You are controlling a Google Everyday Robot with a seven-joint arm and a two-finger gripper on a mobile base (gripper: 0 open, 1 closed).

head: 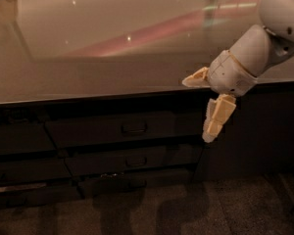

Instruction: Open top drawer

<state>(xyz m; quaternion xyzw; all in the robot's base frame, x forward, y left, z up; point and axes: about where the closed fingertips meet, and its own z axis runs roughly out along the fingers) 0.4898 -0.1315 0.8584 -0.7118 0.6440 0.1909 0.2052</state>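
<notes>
Top drawer (88,131) closed; gripper (196,110) open at its right end.

The top drawer sat directly under the countertop (137,77) edge, its dark front flush with the cabinet face and its centre pull (134,129) untouched. The gripper hung at the countertop edge, to the right of the pull, jaws spread wide and holding nothing. One finger (196,77) pointed left and the other pointed down. Two shorter drawers (132,161) lay below the top drawer, above a dark floor (186,214).

Glossy reflective countertop (88,77), matt dark top drawer (88,131), cream plastic hand (196,110) at countertop edge
</notes>
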